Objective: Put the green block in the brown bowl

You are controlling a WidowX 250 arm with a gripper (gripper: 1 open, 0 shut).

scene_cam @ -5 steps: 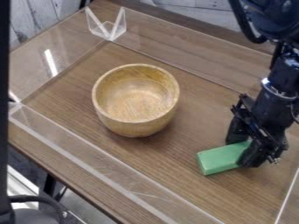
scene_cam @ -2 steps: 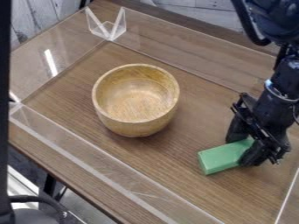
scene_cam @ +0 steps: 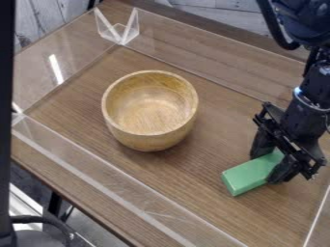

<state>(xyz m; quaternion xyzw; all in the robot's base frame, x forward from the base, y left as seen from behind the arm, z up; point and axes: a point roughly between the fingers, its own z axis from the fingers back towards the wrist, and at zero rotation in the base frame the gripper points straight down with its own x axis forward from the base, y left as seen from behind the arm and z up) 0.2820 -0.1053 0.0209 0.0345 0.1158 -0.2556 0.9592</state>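
The green block (scene_cam: 249, 178) is a small mint-green bar low over the wooden table at the right, its far end caught between the black fingers of my gripper (scene_cam: 280, 166), which is shut on it. Whether the block still touches the table I cannot tell. The brown bowl (scene_cam: 150, 109) is a round light wooden bowl standing empty to the left of the gripper, about a bowl's width away from the block.
A clear plastic wall (scene_cam: 77, 154) borders the table along the front and left, with a clear bracket (scene_cam: 118, 26) at the back corner. The wooden table (scene_cam: 194, 68) runs behind the bowl. The black arm (scene_cam: 306, 58) rises at the right edge.
The gripper and the green block have shifted very slightly to the right and toward the front. The bowl has not moved.
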